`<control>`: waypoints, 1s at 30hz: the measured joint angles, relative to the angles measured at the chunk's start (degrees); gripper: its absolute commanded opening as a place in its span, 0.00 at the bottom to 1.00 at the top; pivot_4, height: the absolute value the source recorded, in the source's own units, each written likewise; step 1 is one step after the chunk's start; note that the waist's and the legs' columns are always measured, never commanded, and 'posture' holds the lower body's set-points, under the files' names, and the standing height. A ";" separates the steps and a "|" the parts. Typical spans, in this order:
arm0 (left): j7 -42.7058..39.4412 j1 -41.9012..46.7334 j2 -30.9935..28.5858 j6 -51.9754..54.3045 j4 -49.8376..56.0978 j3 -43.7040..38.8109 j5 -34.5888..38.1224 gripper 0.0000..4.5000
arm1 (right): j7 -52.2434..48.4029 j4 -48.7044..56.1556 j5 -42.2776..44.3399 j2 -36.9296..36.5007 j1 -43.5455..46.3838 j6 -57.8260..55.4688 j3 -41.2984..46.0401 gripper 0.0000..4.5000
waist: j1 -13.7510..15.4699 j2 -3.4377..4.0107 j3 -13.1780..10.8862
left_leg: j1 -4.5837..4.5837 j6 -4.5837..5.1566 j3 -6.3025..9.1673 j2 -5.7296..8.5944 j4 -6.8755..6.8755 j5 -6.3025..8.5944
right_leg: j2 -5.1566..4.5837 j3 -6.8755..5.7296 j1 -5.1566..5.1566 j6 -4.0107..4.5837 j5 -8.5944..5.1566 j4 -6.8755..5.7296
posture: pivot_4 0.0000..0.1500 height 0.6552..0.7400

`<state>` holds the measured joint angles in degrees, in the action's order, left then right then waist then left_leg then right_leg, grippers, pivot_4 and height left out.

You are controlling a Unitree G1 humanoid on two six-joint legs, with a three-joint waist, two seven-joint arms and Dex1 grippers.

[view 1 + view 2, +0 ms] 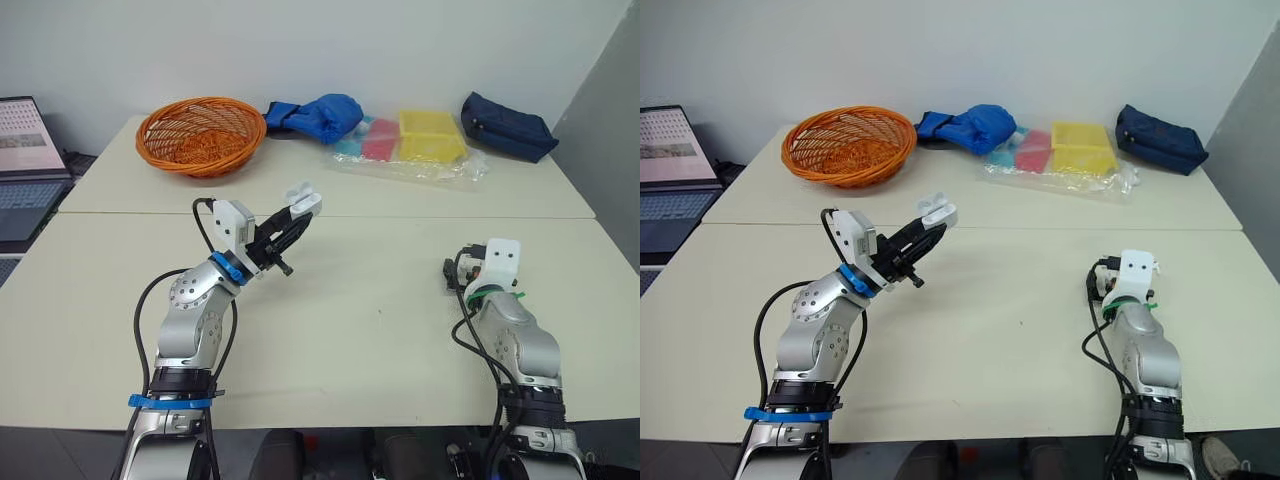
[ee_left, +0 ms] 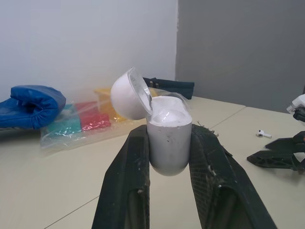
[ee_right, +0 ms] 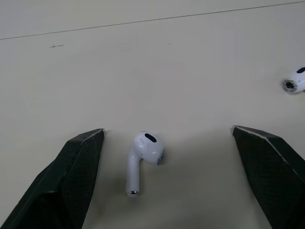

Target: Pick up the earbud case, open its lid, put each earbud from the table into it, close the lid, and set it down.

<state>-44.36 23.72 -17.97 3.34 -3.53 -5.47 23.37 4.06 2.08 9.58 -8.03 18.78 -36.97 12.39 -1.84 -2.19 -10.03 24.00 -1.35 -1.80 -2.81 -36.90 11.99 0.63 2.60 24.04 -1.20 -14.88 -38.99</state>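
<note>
My left gripper (image 1: 291,222) is raised above the table's middle, shut on the white earbud case (image 2: 167,138). The case stands upright between the black fingers (image 2: 125,176), and its lid (image 2: 127,94) is swung open. My right gripper (image 3: 167,130) is low over the table on the right side and open. One white earbud (image 3: 143,155) lies on the table between its fingertips, touching neither. A second earbud (image 3: 296,82) lies a little further off. In the left wrist view an earbud (image 2: 260,133) shows on the table near the right gripper (image 2: 279,153).
At the back of the table are an orange wicker basket (image 1: 200,133), a blue glove (image 1: 318,115), a plastic bag of coloured boxes (image 1: 415,145) and a navy pouch (image 1: 507,125). A laptop (image 1: 25,165) sits off the far left edge.
</note>
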 measured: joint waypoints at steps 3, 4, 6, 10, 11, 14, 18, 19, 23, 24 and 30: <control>0.02 0.15 0.00 0.00 -0.02 0.21 -0.01 0.17 | 0.62 1.05 -0.11 1.15 -0.98 0.42 -0.19 0.70 | -0.04 0.01 0.00 | -0.01 0.00 0.02 -0.02 0.01 0.00 | 0.02 -0.01 -0.01 0.00 0.00 0.00 | 1.00 1.00; 0.03 0.24 0.00 0.00 -0.02 0.21 -0.01 0.17 | 0.85 1.51 -0.23 1.41 -1.42 0.49 -0.20 0.64 | -0.04 0.00 0.01 | -0.01 0.00 0.02 -0.03 0.01 0.00 | 0.02 -0.01 -0.01 0.00 0.00 0.00 | 1.00 1.00; 0.02 0.71 0.00 0.00 -0.10 0.22 0.00 0.17 | 1.03 1.71 -0.65 1.66 -1.73 0.75 -0.21 0.48 | -0.08 0.01 0.01 | -0.01 0.00 0.01 -0.03 0.01 0.00 | 0.03 0.00 -0.01 0.00 0.00 0.00 | 1.00 1.00; -0.05 1.79 -0.14 -0.04 -0.53 0.21 -0.01 0.17 | 0.36 0.64 -1.09 1.72 -1.46 1.95 -0.65 0.17 | -0.15 0.01 0.01 | -0.07 0.00 0.00 -0.03 0.00 0.00 | 0.04 0.01 -0.04 0.01 0.00 -0.01 | 1.00 1.00; -0.06 1.89 -0.17 -0.08 -0.60 0.21 -0.01 0.17 | 0.08 -0.03 -1.29 1.64 -1.08 2.46 -0.68 0.10 | -0.17 0.01 0.01 | -0.10 0.00 -0.01 -0.03 0.00 0.00 | 0.04 0.02 -0.05 0.00 0.01 -0.01 | 1.00 1.00; -0.07 1.90 -0.19 -0.13 -1.16 0.21 -0.01 0.17 | -0.57 -1.52 -1.64 1.26 -0.32 3.31 -0.69 0.09 | -0.17 0.01 0.01 | -0.10 0.00 -0.02 -0.03 -0.02 0.00 | 0.04 0.04 -0.06 -0.02 0.03 -0.01 | 1.00 1.00; -0.12 1.89 -0.19 -0.25 -1.33 0.21 -0.01 0.17 | -1.76 -2.03 -1.70 0.13 -0.32 3.78 -0.79 0.09 | -0.16 0.01 0.01 | -0.09 0.00 -0.04 -0.02 -0.02 0.00 | 0.03 0.07 -0.05 -0.03 0.03 -0.01 | 1.00 1.00; -0.12 1.88 -0.18 -0.28 -1.33 0.21 -0.01 0.17 | -2.14 -2.04 -1.70 -0.16 -0.38 3.76 -0.85 0.09 | -0.16 0.01 0.01 | -0.08 0.00 -0.03 -0.02 -0.01 0.00 | 0.03 0.06 -0.05 -0.02 0.03 0.00 | 1.00 1.00; -0.23 1.20 -0.21 -0.39 -1.31 0.21 0.02 0.17 | -9.00 -0.65 0.47 -3.09 -1.84 3.05 -2.34 0.09 | -0.15 0.01 0.01 | -0.07 0.00 -0.04 -0.03 0.03 0.00 | 0.04 0.07 -0.02 -0.02 0.02 0.02 | 1.00 1.00; -0.28 0.96 -0.21 -0.39 -1.31 0.24 0.02 0.17 | -11.32 -0.13 1.18 -3.74 -2.09 2.64 -2.94 0.09 | -0.20 0.01 0.01 | -0.07 0.00 -0.04 -0.03 0.04 0.00 | 0.04 0.07 -0.02 -0.02 0.02 0.02 | 1.00 1.00; -3.14 -1.60 -1.50 -0.49 -1.05 0.62 0.35 0.17 | -42.06 11.98 8.85 -29.77 -5.28 -1.29 -11.91 0.09 | 0.25 0.24 -0.14 | 0.02 0.01 -0.01 0.08 0.07 0.01 | -0.09 -0.04 -0.05 -0.08 -0.02 0.18 | 1.00 1.00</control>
<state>-47.49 22.12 -19.47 2.85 -4.58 -4.85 23.72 -38.00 14.06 18.43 -37.80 13.50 -38.26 0.49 -1.59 -1.95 -10.17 24.02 -1.34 -1.80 -2.73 -36.83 12.00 0.54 2.56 23.99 -1.29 -14.90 -38.80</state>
